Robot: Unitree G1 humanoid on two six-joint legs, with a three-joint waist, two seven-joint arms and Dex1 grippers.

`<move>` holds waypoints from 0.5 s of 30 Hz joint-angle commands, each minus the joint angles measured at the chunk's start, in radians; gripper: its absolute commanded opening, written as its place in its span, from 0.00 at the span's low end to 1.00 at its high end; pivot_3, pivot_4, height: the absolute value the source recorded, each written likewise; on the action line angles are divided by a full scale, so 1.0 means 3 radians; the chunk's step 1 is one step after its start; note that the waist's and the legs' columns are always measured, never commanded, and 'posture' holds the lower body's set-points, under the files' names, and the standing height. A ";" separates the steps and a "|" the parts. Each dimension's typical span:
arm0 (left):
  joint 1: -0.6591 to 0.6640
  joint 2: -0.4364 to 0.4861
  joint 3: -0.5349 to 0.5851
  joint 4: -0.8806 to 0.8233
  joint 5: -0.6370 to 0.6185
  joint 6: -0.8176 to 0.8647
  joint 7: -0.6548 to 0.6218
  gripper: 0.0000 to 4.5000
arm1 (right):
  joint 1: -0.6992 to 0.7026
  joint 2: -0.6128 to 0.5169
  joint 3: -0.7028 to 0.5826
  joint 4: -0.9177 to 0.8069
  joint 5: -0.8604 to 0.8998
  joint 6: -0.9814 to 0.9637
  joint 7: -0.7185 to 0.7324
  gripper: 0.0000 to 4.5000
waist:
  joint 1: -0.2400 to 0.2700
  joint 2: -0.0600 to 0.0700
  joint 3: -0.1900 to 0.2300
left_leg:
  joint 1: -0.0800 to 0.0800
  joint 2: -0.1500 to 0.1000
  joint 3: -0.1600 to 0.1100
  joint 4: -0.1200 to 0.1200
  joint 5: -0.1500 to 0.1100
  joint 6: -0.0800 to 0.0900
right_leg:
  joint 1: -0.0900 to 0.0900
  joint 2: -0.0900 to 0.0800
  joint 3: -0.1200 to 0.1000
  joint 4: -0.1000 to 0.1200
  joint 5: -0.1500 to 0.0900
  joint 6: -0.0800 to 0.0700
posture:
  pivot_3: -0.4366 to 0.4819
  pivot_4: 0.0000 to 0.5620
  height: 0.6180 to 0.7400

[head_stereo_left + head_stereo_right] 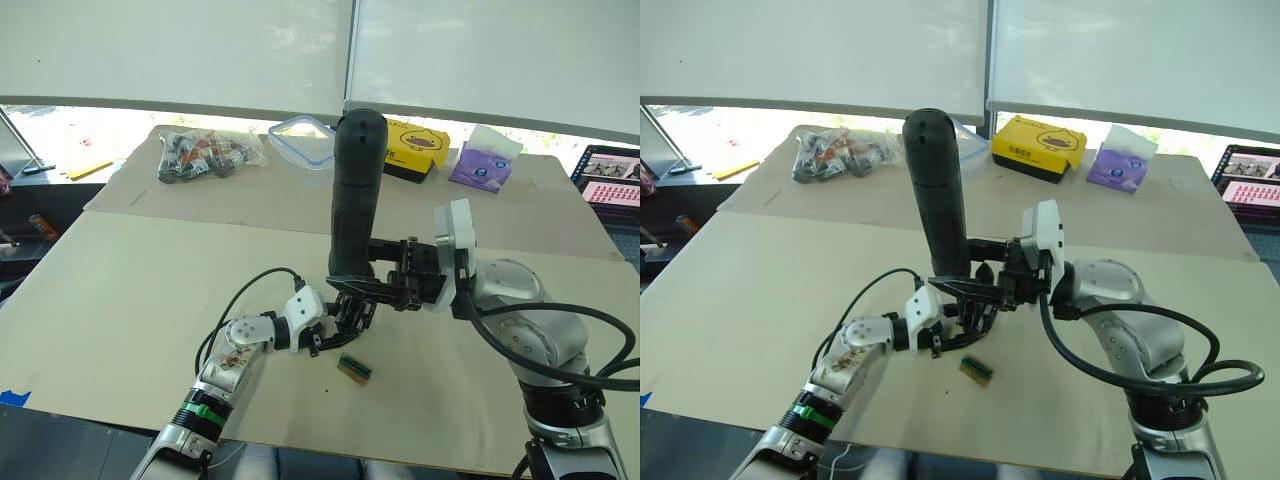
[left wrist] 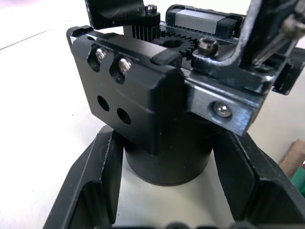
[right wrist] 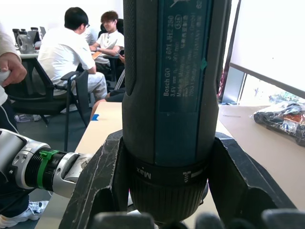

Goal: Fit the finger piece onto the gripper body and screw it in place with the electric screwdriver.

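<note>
We see our right tool [image 1: 372,268] clamped around the electric screwdriver [image 1: 355,190], its two black fingers [image 3: 97,183] pressed against either side of the barrel just above the collar. The screwdriver stands nearly upright over the middle of the pale surface [image 1: 130,300], rounded end up, and its lower end comes down right over the gripper body [image 1: 345,312].

Our left tool [image 1: 333,328] reaches in from the near left and has hold of the gripper body; in the left wrist view its fingers [image 2: 95,191] sit closed against the round cylindrical base [image 2: 167,164] on both sides, with the base standing on the surface. Above the base we see the blocky mechanism with a gear [image 2: 183,45] and several screw heads, two silver ones [image 2: 125,65] among them. We cannot tell from these views where the finger piece is, or whether the bit touches a screw.

A small green-and-brown block [image 1: 355,368] lies on the surface just near and right of the gripper body, apart from it. At the far side lie a clear bag of parts [image 1: 205,153], a clear lid [image 1: 303,140], a yellow box [image 1: 415,148] and a purple tissue pack [image 1: 483,160]. In the right wrist view, people sit at desks beyond the surface [image 3: 66,52].
</note>
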 commanded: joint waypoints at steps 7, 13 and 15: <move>0.0127 0.0014 -0.0190 0.0108 0.0077 0.0108 -0.0062 0.50 | 0.0001 0.0028 -0.0021 -0.0148 0.0075 -0.0015 -0.0041 0.42 | 0.0000 0.0000 0.0000 | 0.0000 0.0000 0.0000 0.0000 0.0000 0.0000 | 0.0000 0.0000 0.0000 0.0000 0.0000 0.0000 | 0.48 0.27 1.00; 0.0129 0.0014 -0.0190 0.0106 0.0077 0.0109 -0.0061 0.50 | -0.0004 0.0028 -0.0008 -0.0150 0.0075 -0.0024 -0.0059 0.42 | 0.0000 0.0000 0.0000 | 0.0000 0.0000 0.0000 0.0000 0.0000 0.0000 | 0.0000 0.0000 0.0000 0.0000 0.0000 0.0000 | 0.48 0.27 1.00; 0.0131 0.0014 -0.0190 0.0103 0.0077 0.0112 -0.0060 0.50 | -0.0005 0.0029 -0.0008 -0.0151 0.0078 -0.0026 -0.0064 0.42 | 0.0000 0.0000 0.0000 | 0.0000 0.0000 0.0000 0.0000 0.0000 0.0000 | 0.0000 0.0000 0.0000 0.0000 0.0000 0.0000 | 0.48 0.27 1.00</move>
